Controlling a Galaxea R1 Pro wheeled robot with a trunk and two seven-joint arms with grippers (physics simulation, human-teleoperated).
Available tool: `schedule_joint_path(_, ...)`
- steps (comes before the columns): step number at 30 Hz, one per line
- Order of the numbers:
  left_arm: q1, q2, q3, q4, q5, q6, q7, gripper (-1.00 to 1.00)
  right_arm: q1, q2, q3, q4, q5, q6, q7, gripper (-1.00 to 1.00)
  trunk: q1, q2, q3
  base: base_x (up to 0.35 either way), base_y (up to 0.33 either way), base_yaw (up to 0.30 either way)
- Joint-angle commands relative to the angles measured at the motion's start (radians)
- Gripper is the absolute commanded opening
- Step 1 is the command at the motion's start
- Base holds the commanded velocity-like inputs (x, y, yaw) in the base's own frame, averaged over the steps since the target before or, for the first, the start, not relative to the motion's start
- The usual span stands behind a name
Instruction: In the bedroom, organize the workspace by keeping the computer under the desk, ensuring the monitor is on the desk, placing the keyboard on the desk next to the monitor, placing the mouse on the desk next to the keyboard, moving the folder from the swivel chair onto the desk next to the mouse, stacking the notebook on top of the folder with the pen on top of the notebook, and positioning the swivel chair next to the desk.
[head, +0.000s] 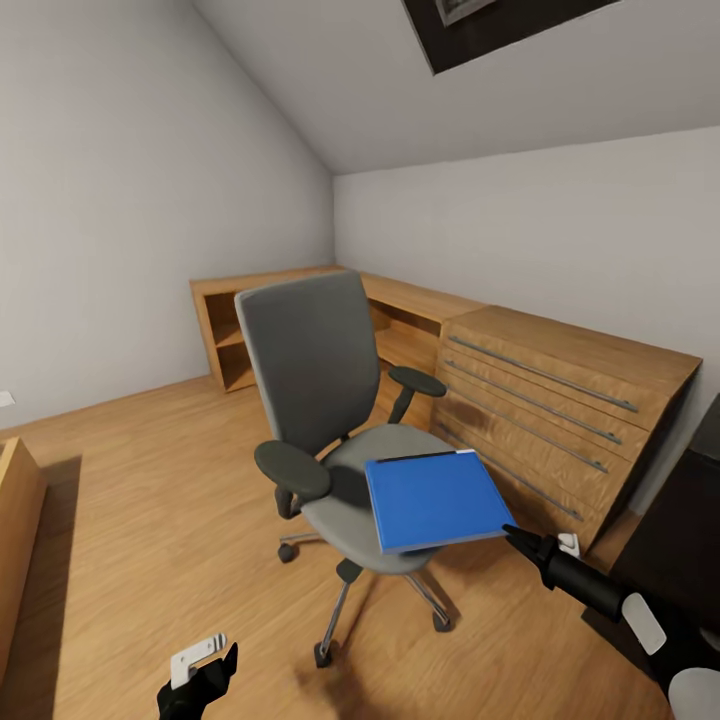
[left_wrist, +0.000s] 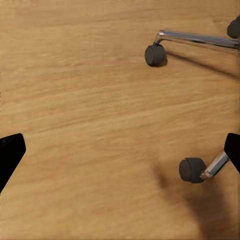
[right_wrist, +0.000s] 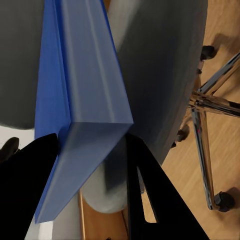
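Observation:
The swivel chair (head: 305, 370), grey with black armrests, stands on the wooden floor in the middle of the head view. The bright blue folder (head: 435, 498) is at the seat's front right, tilted and overhanging it, with its shadow on the cushion. My right gripper (head: 515, 535) reaches in from the right and is shut on the folder's near corner. In the right wrist view the folder (right_wrist: 85, 75) runs between both black fingers of the right gripper (right_wrist: 92, 142), above the grey seat (right_wrist: 160, 65). My left gripper (head: 215, 670) hangs low, open over bare floor, near the chair's castors (left_wrist: 155, 54).
A light wooden drawer chest (head: 560, 400) stands close behind the chair on the right, joined to a low wooden shelf unit (head: 250, 330) in the corner. A black slab (head: 690, 520), seemingly the desk, is at the right edge. Another wooden piece (head: 15, 540) sits far left.

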Motion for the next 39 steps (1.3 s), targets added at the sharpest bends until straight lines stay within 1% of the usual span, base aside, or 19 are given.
schedule_joint_path(1,-0.001,-0.001,0.009,0.0,-0.006,-0.002,-0.008,1.0,-0.001,-0.001,-0.002,0.001,-0.001,0.005,0.002,-1.0,-0.004,0.007,0.002,0.0,0.0,-0.003)
schedule_joint_path(5,-0.001,-0.001,0.009,0.0,-0.006,-0.002,-0.008,1.0,-0.001,-0.003,-0.002,0.001,-0.001,0.004,0.008,-1.0,-0.019,0.035,0.015,0.0,0.0,-0.001)
schedule_joint_path(12,-0.001,-0.001,0.009,0.004,-0.005,-0.001,-0.003,1.0,-0.001,-0.003,0.0,-0.002,0.001,0.003,0.055,-1.0,-0.046,0.084,0.037,0.0,0.0,0.0)
schedule_joint_path(16,-0.001,0.0,0.01,0.068,-0.004,-0.003,0.0,1.0,0.0,-0.003,0.0,-0.002,0.002,0.003,0.059,-1.0,-0.062,0.112,0.049,0.0,0.0,0.0)
schedule_joint_path(20,-0.001,0.001,0.011,0.099,-0.004,-0.008,0.002,1.0,0.0,-0.003,0.0,-0.002,0.002,0.004,0.06,-1.0,-0.077,0.14,0.062,0.0,0.0,0.0)
schedule_joint_path(23,-0.001,0.011,0.013,0.155,-0.004,-0.062,0.004,1.0,0.0,-0.004,0.0,-0.002,0.002,0.004,0.06,-1.0,-0.088,0.161,0.071,0.0,0.0,0.0)
schedule_joint_path(24,-0.001,0.021,0.015,0.185,-0.002,-0.1,0.004,1.0,0.0,-0.004,0.0,-0.002,0.002,0.004,0.06,-1.0,-0.092,0.168,0.074,0.0,0.0,0.0)
schedule_joint_path(25,-0.001,0.042,0.025,0.259,0.004,-0.215,0.005,1.0,-0.001,-0.008,0.0,-0.002,0.002,0.004,0.06,-1.0,-0.096,0.175,0.077,0.0,0.0,0.0)
schedule_joint_path(28,-0.001,0.049,0.03,0.292,0.006,-0.261,0.005,1.0,-0.001,-0.01,0.0,-0.002,0.003,0.003,0.06,-1.0,-0.108,0.196,0.087,0.0,0.0,0.0)
schedule_joint_path(30,-0.001,0.054,0.033,0.306,0.007,-0.275,0.005,1.0,0.0,-0.011,0.0,-0.002,0.003,0.002,0.06,-1.0,-0.115,0.21,0.093,0.0,0.0,0.0)
schedule_joint_path(32,-0.001,0.061,0.037,0.324,0.027,-0.278,0.003,1.0,0.0,-0.01,0.001,-0.002,0.003,0.001,0.059,-1.0,-0.123,0.224,0.099,0.0,0.0,0.0)
schedule_joint_path(35,-0.001,0.063,0.038,0.326,0.038,-0.278,0.002,1.0,0.0,-0.01,0.001,-0.002,0.003,0.001,0.059,-1.0,-0.134,0.245,0.109,0.0,0.0,0.0)
schedule_joint_path(39,-0.001,0.064,0.039,0.327,0.042,-0.278,0.002,1.0,0.0,-0.011,0.001,-0.002,0.003,0.002,0.059,-1.0,-0.15,0.273,0.121,0.0,0.0,0.0)
